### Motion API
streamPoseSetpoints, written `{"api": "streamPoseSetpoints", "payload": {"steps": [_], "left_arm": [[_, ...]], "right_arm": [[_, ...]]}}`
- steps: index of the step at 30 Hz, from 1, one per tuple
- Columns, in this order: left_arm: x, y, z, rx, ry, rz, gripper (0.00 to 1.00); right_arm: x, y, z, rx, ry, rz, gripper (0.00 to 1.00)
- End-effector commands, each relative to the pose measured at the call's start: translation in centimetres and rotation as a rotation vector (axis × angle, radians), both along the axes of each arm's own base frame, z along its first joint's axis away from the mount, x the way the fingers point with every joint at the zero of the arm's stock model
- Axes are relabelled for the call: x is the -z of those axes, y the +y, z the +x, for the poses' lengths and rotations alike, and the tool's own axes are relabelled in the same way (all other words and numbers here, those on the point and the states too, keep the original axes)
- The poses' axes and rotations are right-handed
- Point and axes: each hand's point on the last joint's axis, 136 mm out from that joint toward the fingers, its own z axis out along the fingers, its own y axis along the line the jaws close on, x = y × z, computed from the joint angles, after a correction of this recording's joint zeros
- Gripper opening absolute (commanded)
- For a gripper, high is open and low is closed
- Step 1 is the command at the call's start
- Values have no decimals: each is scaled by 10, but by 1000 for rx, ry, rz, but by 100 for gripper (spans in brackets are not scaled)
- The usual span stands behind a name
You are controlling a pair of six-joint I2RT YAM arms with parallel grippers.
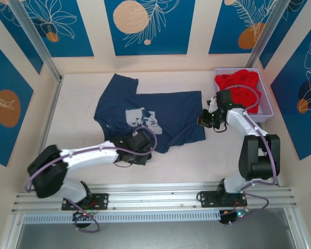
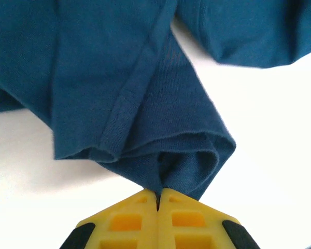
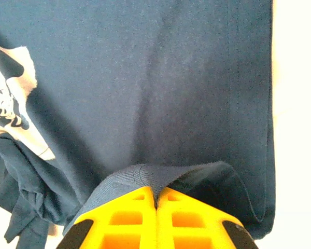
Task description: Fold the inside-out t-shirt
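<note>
— Down at the near side, what's the left gripper point(image 2: 158, 194) doing?
— Pinched tight on a bunched fold of the navy t-shirt point(image 1: 171, 111). The right gripper point(image 3: 156, 191) is the same deal, clamped on the shirt's right edge. The shirt lies mid-table point(image 1: 78, 150), and the red garment point(image 1: 237, 82) sits in the basket point(image 1: 267, 109), far right.

The t-shirt point(image 1: 171, 111) is dark navy blue with a pale grey-white print point(image 1: 137, 115). The table point(image 1: 78, 140) is off-white, the garment point(image 1: 237, 83) bright red, its basket point(image 1: 268, 104) pale lilac. The wall panels point(image 1: 145, 26) are blue with white leaf outlines and peach circles. Both the left gripper point(image 2: 158, 196) and right gripper point(image 3: 156, 193) are yellow with black edges.
</note>
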Motion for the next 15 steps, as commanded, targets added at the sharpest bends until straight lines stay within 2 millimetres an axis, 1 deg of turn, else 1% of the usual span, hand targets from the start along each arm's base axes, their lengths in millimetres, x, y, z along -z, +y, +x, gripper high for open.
{"api": "streamPoseSetpoints", "payload": {"steps": [1,3,5,7,9,11,12,13,14,15], "left_arm": [[-41,37,13,-55,-83,-9,0],[-75,58,28,-102,-152,-65,0],[-115,81,48,-160,-249,-115,0],[-158,106,73,-231,-368,-141,0],[-189,123,97,-285,-445,-158,0],[-217,145,122,-360,-500,-151,0],[-233,157,133,-395,-533,-148,0],[-255,168,142,-429,-582,-152,0],[-276,175,146,-444,-631,-150,0],[-302,183,148,-459,-693,-137,0]], "right_arm": [[-45,12,6,-7,-110,74,0],[-71,17,13,-3,-184,112,0],[-98,19,21,9,-265,139,0],[-124,17,34,29,-348,139,0],[-141,14,48,52,-404,131,0],[-159,14,61,54,-444,128,0],[-173,11,66,57,-473,113,0],[-187,7,68,63,-504,93,0],[-202,3,69,67,-537,75,0],[-221,-1,67,74,-585,50,0]]}}
